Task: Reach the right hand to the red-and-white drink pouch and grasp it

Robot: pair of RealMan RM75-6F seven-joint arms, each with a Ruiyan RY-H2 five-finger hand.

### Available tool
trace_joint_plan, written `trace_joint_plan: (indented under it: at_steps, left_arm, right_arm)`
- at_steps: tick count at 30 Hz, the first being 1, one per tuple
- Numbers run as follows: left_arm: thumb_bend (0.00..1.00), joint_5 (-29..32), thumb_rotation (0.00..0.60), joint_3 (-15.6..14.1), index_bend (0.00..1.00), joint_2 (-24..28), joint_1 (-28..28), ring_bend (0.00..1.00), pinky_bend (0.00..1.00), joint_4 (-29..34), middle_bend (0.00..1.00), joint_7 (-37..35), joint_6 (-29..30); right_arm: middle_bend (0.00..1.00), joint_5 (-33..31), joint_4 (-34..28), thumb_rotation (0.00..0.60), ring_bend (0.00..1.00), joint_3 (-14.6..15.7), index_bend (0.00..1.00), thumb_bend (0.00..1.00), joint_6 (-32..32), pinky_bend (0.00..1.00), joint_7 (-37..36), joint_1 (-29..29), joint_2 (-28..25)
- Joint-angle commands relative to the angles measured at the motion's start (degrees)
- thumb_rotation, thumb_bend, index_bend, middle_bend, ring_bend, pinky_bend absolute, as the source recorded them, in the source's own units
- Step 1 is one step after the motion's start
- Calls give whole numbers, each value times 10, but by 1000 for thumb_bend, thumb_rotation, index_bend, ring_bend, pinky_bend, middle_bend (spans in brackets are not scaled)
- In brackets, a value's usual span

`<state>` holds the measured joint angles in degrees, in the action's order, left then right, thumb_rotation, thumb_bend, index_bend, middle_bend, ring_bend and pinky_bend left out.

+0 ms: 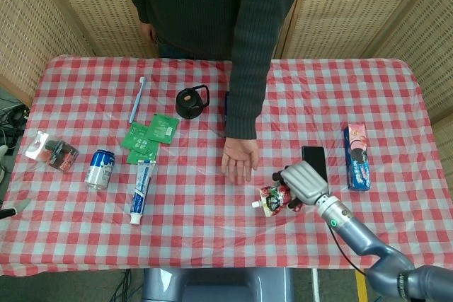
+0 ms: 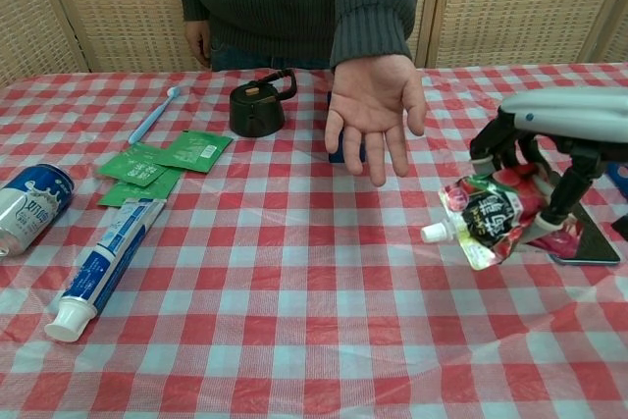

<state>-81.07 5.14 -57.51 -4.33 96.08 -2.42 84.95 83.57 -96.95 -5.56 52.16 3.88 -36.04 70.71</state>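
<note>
While the right robot hand (image 2: 549,149) curls its fingers (image 2: 567,183) down around the red-and-white drink pouch (image 2: 494,218), the pouch hangs tilted in that grip at the near right of the desk (image 2: 294,340), its white spout (image 2: 433,233) pointing left; in the chest view it looks raised off the checked cloth. Just behind the pouch lies a black phone (image 1: 315,163), and further right a long blue and pink box (image 1: 357,155).

On the near left a toothpaste tube (image 2: 103,264) lies flat with its cap toward the front edge, a blue and white can (image 2: 27,205) lies just beside it, and a small wrapped snack (image 1: 52,151) sits further left. The left robot hand shows only as pale fingertips (image 1: 14,208) at the far left edge of the head view, so I cannot tell how it is set.

Past the tube lie green sachets (image 2: 167,164), then a blue toothbrush (image 2: 152,117) and a black lidded pot (image 2: 260,105). A person in a dark sweater holds an open palm (image 2: 373,115) over the middle of the desk, a short gap from the pouch.
</note>
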Motion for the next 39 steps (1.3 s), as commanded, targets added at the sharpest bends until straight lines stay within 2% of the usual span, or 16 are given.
trace_joint_plan:
  at_steps: [1,3,7,12,14,19,21,22,24,26,27,32,36,39]
  left_arm:
    - [0,-2,600,-2,0,0,2,0,0,0,0,0,2]
    - [0,-3,600,-2,0,0,2,0,0,0,0,-2,3]
    - [0,3,600,1,0,2,0,0,0,1,0,-4,-1]
    - [0,8,600,2,0,1,-4,0,0,-2,0,0,-10]
    - [0,12,600,4,0,1,-5,0,0,-3,0,0,-11]
    - [0,18,600,6,0,4,-5,0,0,-5,0,-11,-12]
    - [0,20,600,6,0,6,-4,0,0,-8,0,-18,-14]
    - [0,20,600,6,0,6,-4,0,0,-9,0,-20,-14]
    - [0,20,600,7,0,7,-4,0,0,-11,0,-25,-15]
    - [0,20,600,7,0,7,-4,0,0,-12,0,-27,-15]
    - [0,19,600,7,0,7,-4,0,0,-12,0,-28,-14]
    - [0,15,600,5,0,7,-3,0,0,-13,0,-28,-14]
    - [0,12,600,4,0,7,-4,0,0,-8,0,-23,-12]
    - [0,8,600,2,0,6,-2,0,0,-7,0,-19,-7]
  right_arm:
    - [705,7,-71,600,641,-12,687,324,20,654,2,3,-59]
    - [705,-2,-95,600,643,-22,688,325,21,655,7,0,-78]
    - [709,-47,-143,600,645,-66,691,336,19,655,33,-25,-98]
    - [708,-138,-150,600,645,-107,689,350,-14,654,98,-87,-60]
    - [706,-194,-124,600,645,-122,687,358,-30,655,160,-136,-17]
    - [651,-316,-99,600,634,-117,648,350,-1,653,280,-193,39]
    - [561,-343,-96,600,585,-113,552,267,23,631,314,-203,49]
    - [446,-351,-97,600,505,-111,422,167,27,571,323,-206,49]
    - [143,-377,-106,600,251,-108,115,16,38,316,346,-213,45]
    - [13,-386,-114,600,76,-108,8,0,47,96,353,-215,40]
    - [0,-388,-119,600,25,-109,0,0,52,28,355,-215,38]
    - [0,-382,-149,600,0,-113,0,0,78,0,351,-207,14]
    - [0,-361,-179,600,0,-110,0,0,93,0,338,-186,-30]
    - [0,-318,-199,600,0,-97,0,0,107,0,314,-152,-77]
